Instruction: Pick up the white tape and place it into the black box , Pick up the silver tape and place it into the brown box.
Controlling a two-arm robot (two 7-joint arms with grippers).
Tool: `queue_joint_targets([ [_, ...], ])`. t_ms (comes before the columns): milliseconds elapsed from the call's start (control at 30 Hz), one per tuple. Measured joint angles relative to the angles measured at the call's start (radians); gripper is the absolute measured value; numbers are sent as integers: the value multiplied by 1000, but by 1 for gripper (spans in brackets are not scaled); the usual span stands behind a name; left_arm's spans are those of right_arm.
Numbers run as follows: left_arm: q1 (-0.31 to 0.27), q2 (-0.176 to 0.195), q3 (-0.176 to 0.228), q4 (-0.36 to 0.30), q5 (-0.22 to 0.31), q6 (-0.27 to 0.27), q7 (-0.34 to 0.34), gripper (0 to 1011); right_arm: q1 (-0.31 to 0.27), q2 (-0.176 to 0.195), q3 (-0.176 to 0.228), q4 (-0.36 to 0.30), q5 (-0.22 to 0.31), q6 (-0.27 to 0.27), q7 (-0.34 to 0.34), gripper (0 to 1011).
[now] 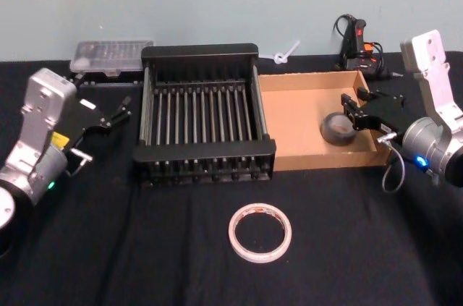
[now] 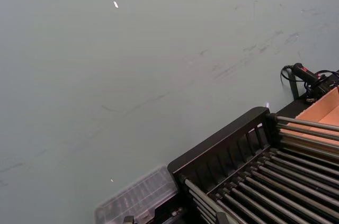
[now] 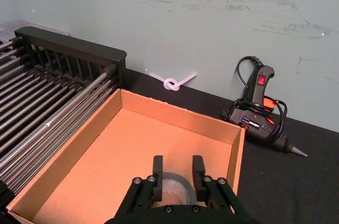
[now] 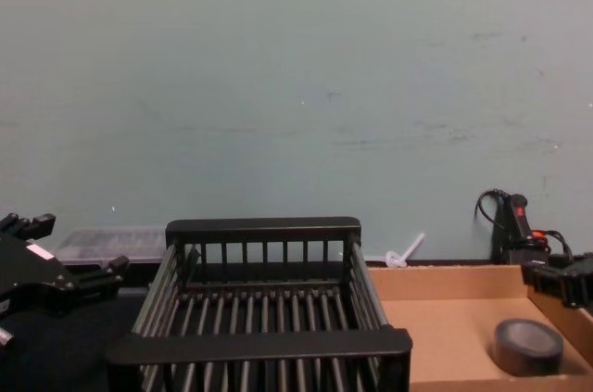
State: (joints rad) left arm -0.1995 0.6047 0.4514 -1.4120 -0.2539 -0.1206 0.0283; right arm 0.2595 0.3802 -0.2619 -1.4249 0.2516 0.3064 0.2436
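Your right gripper hangs over the right end of the brown box, fingers spread and holding nothing, with the silver tape lying flat on the cardboard floor just below and between them. The right wrist view shows the grey roll's rim between the two black fingers, which stand apart from it. The chest view confirms the roll rests on the tray floor near the right wall, so that half of the job looks done.

The white tape lies flat on the black cloth, at about 6 o'clock from the black box and well clear of its near rim. It is a ring with its hole facing up, so no long axis governs the grasp; one finger can drop inside the hole and one outside the thin wall.

Your left gripper is parked at 9 o'clock of the crate, jaws apart and empty. From it the white ring sits toward 4 o'clock; from the right gripper it sits toward 7 o'clock. The two reaches look much alike, the right perhaps a little shorter, though that arm must first lift clear of the tray's wall.

The crate is empty, its barred floor bare, and its open top lies straight beyond the ring at 12 o'clock.
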Motion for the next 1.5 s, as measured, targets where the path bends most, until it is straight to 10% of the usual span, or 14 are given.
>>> queue_joint_targets([
  [767,0,0,0,0,0,0,0,1001,-1,1,0,-1,1,1,0,1002],
  [1500,0,0,0,0,0,0,0,1001,-54,12,34,-83,-9,20,40,1002],
])
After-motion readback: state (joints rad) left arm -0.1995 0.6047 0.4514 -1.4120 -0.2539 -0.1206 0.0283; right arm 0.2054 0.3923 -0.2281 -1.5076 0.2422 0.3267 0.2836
